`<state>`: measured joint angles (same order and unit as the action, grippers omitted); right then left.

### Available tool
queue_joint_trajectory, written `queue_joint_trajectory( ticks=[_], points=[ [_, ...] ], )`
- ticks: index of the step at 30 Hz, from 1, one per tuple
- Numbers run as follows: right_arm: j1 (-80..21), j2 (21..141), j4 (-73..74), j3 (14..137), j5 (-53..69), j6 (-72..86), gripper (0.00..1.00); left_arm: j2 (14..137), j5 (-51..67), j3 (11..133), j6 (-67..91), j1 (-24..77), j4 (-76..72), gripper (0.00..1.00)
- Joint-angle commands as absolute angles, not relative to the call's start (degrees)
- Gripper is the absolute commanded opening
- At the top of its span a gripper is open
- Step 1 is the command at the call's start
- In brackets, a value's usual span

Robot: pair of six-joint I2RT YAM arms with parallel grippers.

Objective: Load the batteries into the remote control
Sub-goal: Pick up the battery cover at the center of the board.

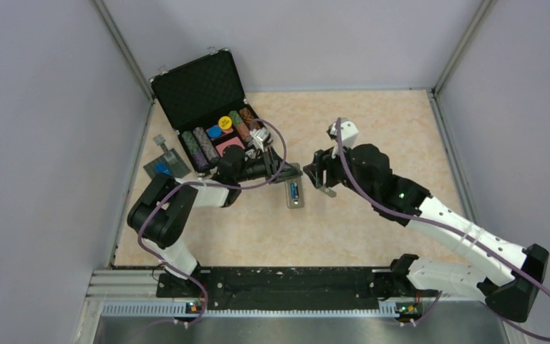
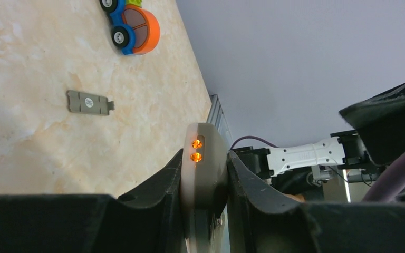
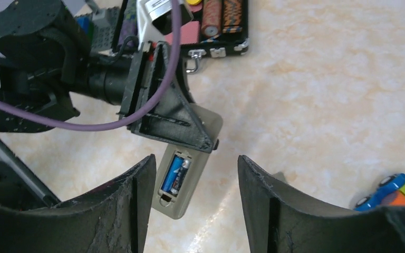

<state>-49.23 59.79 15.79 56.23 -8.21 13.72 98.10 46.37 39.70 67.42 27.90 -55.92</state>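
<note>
The remote control (image 1: 296,196) is held in the air, back-up, over the table's middle, its battery compartment open. In the right wrist view the remote (image 3: 190,196) shows a blue battery (image 3: 170,174) and a dark battery (image 3: 182,175) side by side in the compartment. My left gripper (image 1: 284,173) is shut on the remote's far end; in the left wrist view its jaws (image 2: 204,164) clamp the remote's edge (image 2: 203,174), where two orange lights glow. My right gripper (image 1: 321,179) is open and empty, hovering just right of the remote, its fingers (image 3: 266,205) apart above it.
A grey battery cover (image 2: 88,103) lies loose on the table. A block toy car (image 2: 132,24) sits beyond it, also in the right wrist view (image 3: 393,192). An open black case (image 1: 208,100) of chips stands at the back left, beside a grey plate (image 1: 166,165) with a blue block.
</note>
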Motion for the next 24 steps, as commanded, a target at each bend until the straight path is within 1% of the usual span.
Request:
queue_joint_trajectory(
  ticks=[1,4,7,11,14,18,24],
  points=[
    [-48.0,57.0,16.7,55.3,-16.7,17.5,0.59,93.4,46.1,41.0,60.9,27.6,-52.0,0.00],
    [-45.2,56.5,18.3,54.3,-17.0,20.4,0.61,90.9,46.3,40.9,57.4,27.5,-49.1,0.00],
    [-40.8,58.7,21.6,53.9,-12.3,23.7,0.61,87.5,46.4,40.8,52.3,27.4,-44.5,0.00],
    [-36.9,65.3,23.5,53.1,-3.6,24.1,0.62,82.3,47.0,41.4,43.6,27.4,-34.6,0.00],
    [-36.6,71.3,24.4,53.2,-0.6,21.7,0.65,78.2,45.1,42.1,37.7,27.2,-24.5,0.00],
    [-36.6,79.8,25.0,53.2,-0.5,17.6,0.67,73.1,42.2,41.3,35.3,25.8,-18.8,0.00],
    [-36.5,87.6,25.4,54.4,-5.8,11.5,0.67,66.3,40.9,37.0,39.0,20.9,-18.9,0.00]
  ],
)
